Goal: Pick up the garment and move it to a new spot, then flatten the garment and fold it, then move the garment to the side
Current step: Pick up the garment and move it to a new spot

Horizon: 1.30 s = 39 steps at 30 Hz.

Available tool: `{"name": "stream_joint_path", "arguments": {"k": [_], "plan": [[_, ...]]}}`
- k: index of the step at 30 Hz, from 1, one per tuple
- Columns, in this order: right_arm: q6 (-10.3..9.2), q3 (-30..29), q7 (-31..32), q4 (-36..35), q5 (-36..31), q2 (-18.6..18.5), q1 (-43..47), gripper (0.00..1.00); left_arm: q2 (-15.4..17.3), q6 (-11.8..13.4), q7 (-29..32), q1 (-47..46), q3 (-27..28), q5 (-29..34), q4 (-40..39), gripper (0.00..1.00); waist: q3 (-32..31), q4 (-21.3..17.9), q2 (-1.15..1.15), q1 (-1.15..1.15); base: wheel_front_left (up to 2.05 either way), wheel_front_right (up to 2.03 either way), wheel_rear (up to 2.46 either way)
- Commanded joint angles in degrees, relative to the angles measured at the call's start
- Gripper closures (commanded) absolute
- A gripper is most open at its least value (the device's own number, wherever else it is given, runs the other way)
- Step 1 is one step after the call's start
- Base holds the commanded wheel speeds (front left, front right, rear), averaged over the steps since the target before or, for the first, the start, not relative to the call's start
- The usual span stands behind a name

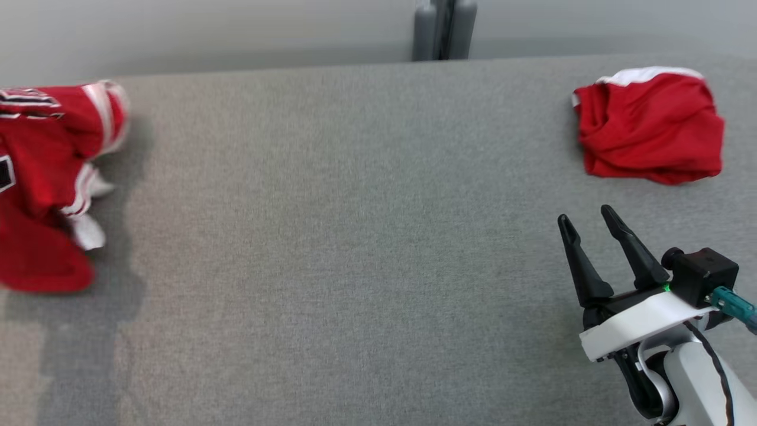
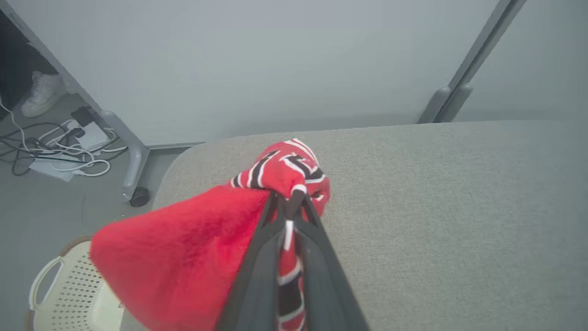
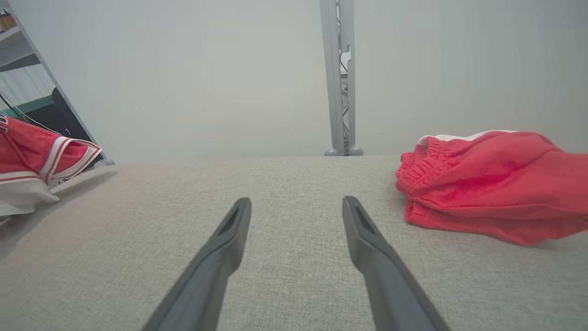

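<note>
Behind grey fabric table (image 1: 355, 236), pale wall (image 1: 236, 29)

**A:** What does the right gripper (image 1: 585, 215) look like from the head camera?

**B:** It's at about four o'clock. It has two long black fingers (image 1: 582, 260) that taper to narrow tips, each with a shallow groove near the end. They grow from a black base capped by a curved white shell (image 1: 639, 322).

**A:** And beside it?

**B:** At the shell's two o'clock there's a boxy black camera module (image 1: 704, 273) with a round lens barrel. A teal plug (image 1: 733, 305) sticks out at its four o'clock. A tiny green light (image 1: 666, 289) glows by the fingers, and a thin black cable (image 1: 717, 364) runs down the white forearm (image 1: 695, 390).

**A:** The left gripper (image 2: 289, 197)?

**B:** It has matte dark grey fingers (image 2: 255, 280), rising from six o'clock in its wrist view.
</note>
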Motion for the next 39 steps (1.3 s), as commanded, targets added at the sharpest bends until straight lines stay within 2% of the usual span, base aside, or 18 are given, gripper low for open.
{"name": "stream_joint_path", "arguments": {"k": [1, 6, 10, 17, 23, 27, 31, 39], "plan": [[0.02, 0.2, -0.6, 0.2, 0.8, 0.4, 0.8, 0.0, 1.1, -0.1, 0.6, 0.3, -2.1, 0.9, -4.6, 1.0, -4.8, -2.1, 0.0, 0.0, 0.0, 0.0, 0.0], [0.02, 0.7, -0.8, 0.7, 1.5, 0.7, 1.2, 0.0, 1.1, -0.1, 2.2, 0.0, -4.6, 0.1, -14.2, 1.0, -7.1, -4.0, 0.0, 0.0, 0.0, 0.0, 0.0], [0.02, 0.6, -1.0, 1.0, 2.0, 1.3, 1.5, 0.0, -1.1, 0.3, 4.0, -0.6, -5.7, -1.5, -22.7, 1.0, -8.2, -5.9, 0.0, 0.0, 0.0, 0.0, 0.0], [0.02, 0.9, -1.4, 0.9, 2.5, 1.8, 1.0, 0.0, -4.3, 3.1, 6.1, 1.3, -9.1, -0.1, -34.4, 1.0, -7.1, -9.2, 0.0, 0.0, 0.0, 0.0, 0.0], [0.02, 1.2, -1.8, 1.1, 3.0, 2.1, 0.0, 0.0, -6.8, 5.3, 4.2, 5.4, -12.1, 2.2, -38.7, 1.0, -4.6, -11.7, 0.0, 0.0, 0.0, 0.0, 0.0], [0.02, 1.4, -2.3, 1.4, 3.4, 2.3, -0.2, 0.0, -8.8, 6.6, 0.7, 9.8, -14.6, 4.3, -37.0, 1.0, -3.2, -12.8, 0.0, 0.0, 0.0, 0.0, 0.0], [0.02, 1.8, -2.5, 2.0, 3.6, 2.5, -0.8, 0.0, -12.0, 7.1, -4.2, 13.1, -16.5, 5.7, -30.9, 1.0, -2.4, -13.1, 0.0, 0.0, 0.0, 0.0, 0.0], [0.02, 3.6, -2.9, 3.6, 3.8, 2.1, -1.7, 0.0, -20.6, 3.7, -17.2, 13.6, -19.8, 7.6, -10.7, 1.0, -2.3, -12.6, 0.0, 0.0, 0.0, 0.0, 0.0]]}}
